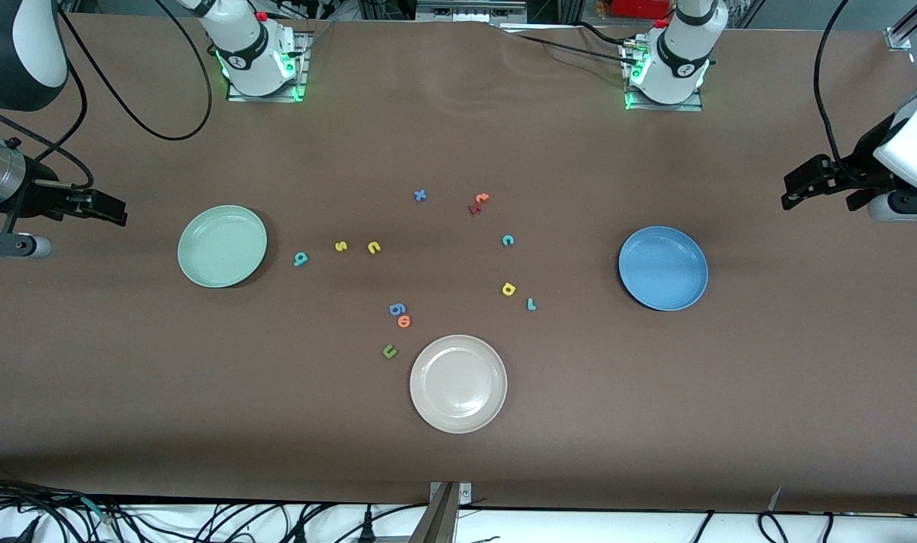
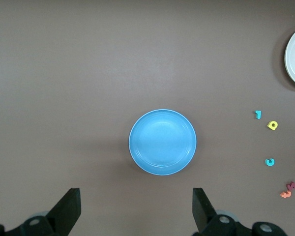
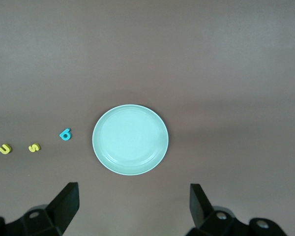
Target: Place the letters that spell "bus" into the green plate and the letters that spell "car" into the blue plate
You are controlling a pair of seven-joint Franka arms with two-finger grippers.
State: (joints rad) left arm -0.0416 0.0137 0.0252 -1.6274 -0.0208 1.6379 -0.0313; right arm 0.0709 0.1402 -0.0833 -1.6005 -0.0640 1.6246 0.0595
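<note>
The round pale mint-green plate (image 1: 222, 246) lies toward the right arm's end of the table, with the teal foam b (image 1: 300, 259), yellow foam s (image 1: 341, 246) and yellow foam u (image 1: 374, 246) in a row beside it. The round medium-blue plate (image 1: 663, 268) lies toward the left arm's end; the teal c (image 1: 507, 240), yellow a (image 1: 508, 289) and thin teal r (image 1: 532, 304) sit apart from it. Bare brown tabletop (image 1: 768, 392) surrounds both plates. The left gripper (image 1: 794, 188) and right gripper (image 1: 115, 211) hang over the table ends, fingers apart, holding nothing.
</note>
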